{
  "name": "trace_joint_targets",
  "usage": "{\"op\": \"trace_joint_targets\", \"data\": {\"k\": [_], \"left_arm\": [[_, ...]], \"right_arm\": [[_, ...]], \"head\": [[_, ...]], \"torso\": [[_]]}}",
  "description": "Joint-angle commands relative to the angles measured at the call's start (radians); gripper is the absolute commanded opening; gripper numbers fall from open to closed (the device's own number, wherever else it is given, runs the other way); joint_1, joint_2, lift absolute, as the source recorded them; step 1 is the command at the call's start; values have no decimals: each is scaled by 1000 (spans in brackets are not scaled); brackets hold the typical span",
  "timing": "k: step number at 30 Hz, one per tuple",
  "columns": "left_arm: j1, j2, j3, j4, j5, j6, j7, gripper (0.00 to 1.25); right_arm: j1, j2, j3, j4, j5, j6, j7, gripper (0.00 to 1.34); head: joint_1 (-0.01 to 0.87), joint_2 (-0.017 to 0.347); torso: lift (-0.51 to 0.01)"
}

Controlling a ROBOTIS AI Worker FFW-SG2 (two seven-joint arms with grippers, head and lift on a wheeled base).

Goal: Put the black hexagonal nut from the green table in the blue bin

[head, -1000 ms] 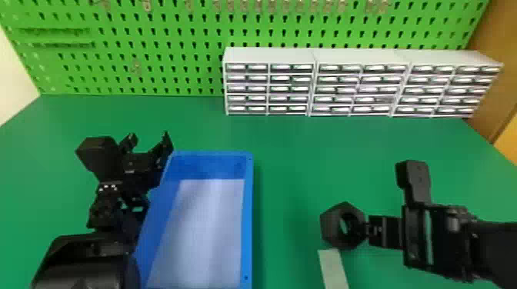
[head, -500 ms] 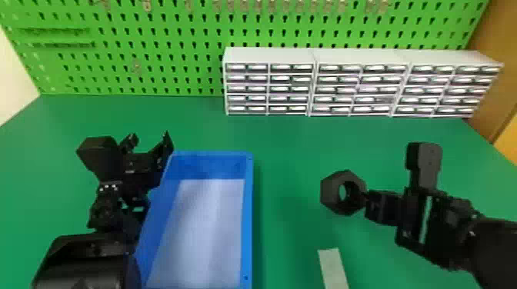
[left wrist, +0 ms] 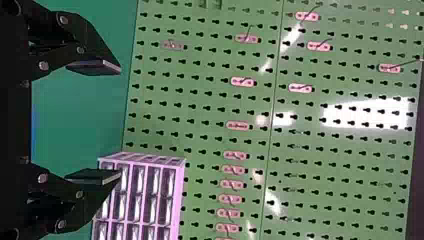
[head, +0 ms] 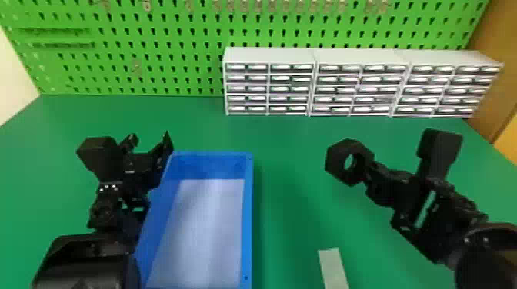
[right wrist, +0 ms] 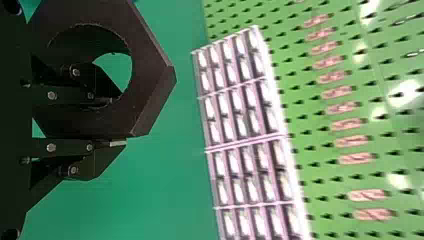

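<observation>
Black nut: the black nut (head: 334,160) is at the front of the right gripper (right wrist: 120,122), between its two fingers, above the green table (head: 292,153).
Right jaws: closed on one wall of the nut; one finger is in the hole, the other lies along the outer side.
Nut's lie: it is tilted; its hole opens more along the fingers than across them.
Blue bin: from the right jaws, the blue bin (head: 248,215) lies to the robot's left, well apart; its middle is also somewhat nearer to the robot.
Bin's long axis: it runs away from the robot, so the long right rim is the one to cross, I judge.
Left gripper: the left gripper (head: 150,139) is by the bin's far left corner, jaws wide and with nothing between; it is nearer to the bin, but the nut is with the right.
Next move: probably a leftward carry by the right arm, with the nut higher than the rim, then opening above the bin floor.
</observation>
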Motion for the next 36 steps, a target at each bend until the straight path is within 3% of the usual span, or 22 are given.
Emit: {"op": "trace_joint_targets", "data": {"k": [1,11,21,36], "left_arm": [[-1,-3,-2,0,0,0,0,739],[2,-3,0,0,1,0,0,739],[0,-3,1,-1,3,0,0,739],[-1,-3,0,0,3,0,0,739]], "right_arm": [[13,8,7,0,48,-95,7,350],[30,34,16,0,183,-270,44,348],[33,34,22,-5,265,-308,113,348],[16,47,34,-6,291,-308,116,348]], "head": [[686,51],[686,51],[686,51],[686,51]], "torso": [[-97],[-97],[-97],[-97]]}}
